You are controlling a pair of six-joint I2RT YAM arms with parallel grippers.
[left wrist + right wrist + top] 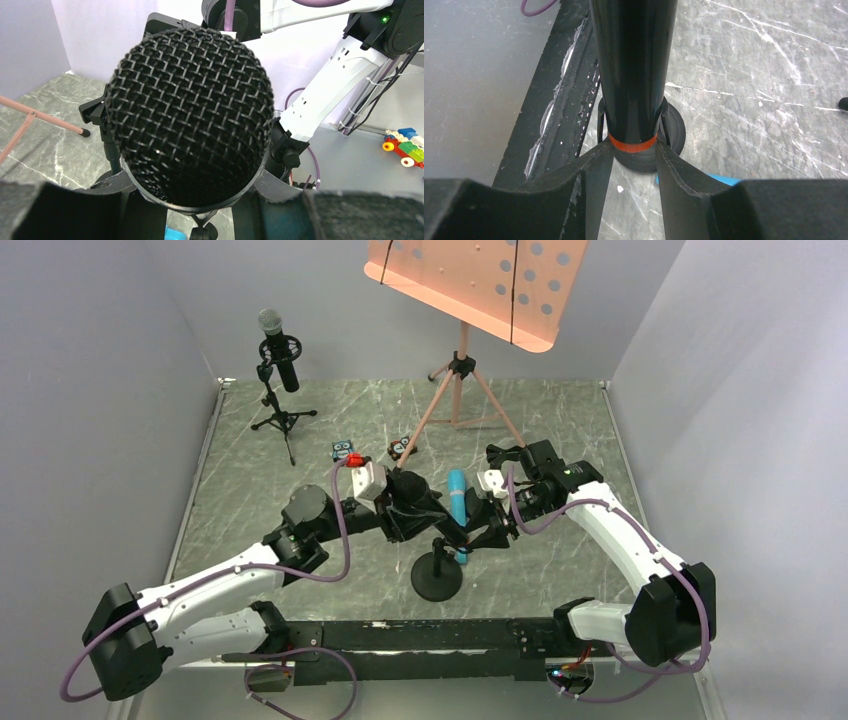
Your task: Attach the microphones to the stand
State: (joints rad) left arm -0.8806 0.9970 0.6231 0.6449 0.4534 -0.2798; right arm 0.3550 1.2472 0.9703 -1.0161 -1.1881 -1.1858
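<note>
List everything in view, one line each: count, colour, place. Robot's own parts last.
Silver-headed microphone: one, black body, clipped in the tripod stand, back left.
Tripod stand: one, black, back left.
Black microphone: one, orange ring, over the central round-base stand.
Turquoise microphone: one, lying on the table between the arms.
Round-base stands: two, black, one near centre, one behind the right end effector.
Music stand: one, salmon, back centre.
Owl figurines: two, small, near the music stand's legs.
Toy bricks: one cluster, multicoloured, off the table.
Table: one, grey marbled.
Arms: two, white and black.
Left end effector: gripping the black microphone.
Right end effector: flanking its ringed end.

Top of black mic (631,70) cut off; turquoise mic (457,490) partly hidden by right pincer (487,527).
</note>
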